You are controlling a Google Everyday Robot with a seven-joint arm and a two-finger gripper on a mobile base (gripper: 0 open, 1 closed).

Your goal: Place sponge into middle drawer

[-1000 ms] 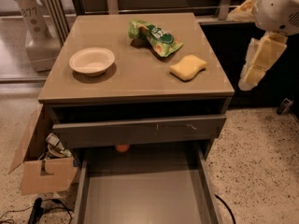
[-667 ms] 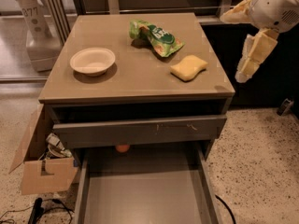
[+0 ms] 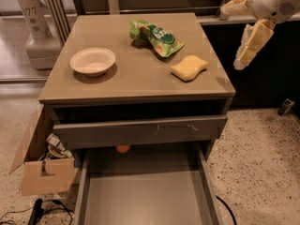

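One soft yellow wavy-edged sponge (image 3: 189, 68) sits unmoved on your tan surface (image 3: 131, 81); your end effector (image 3: 229, 38), fingers apart, has shifted sideways beyond its right edge.

Sponge (image 3: 189, 68) on countertop (image 3: 136, 76); claw (image 3: 233, 35) right, beyond edge.

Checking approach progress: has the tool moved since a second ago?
Yes. The tool, hanging off the right side of the table, has shifted left, nearer the table edge by the sponge.
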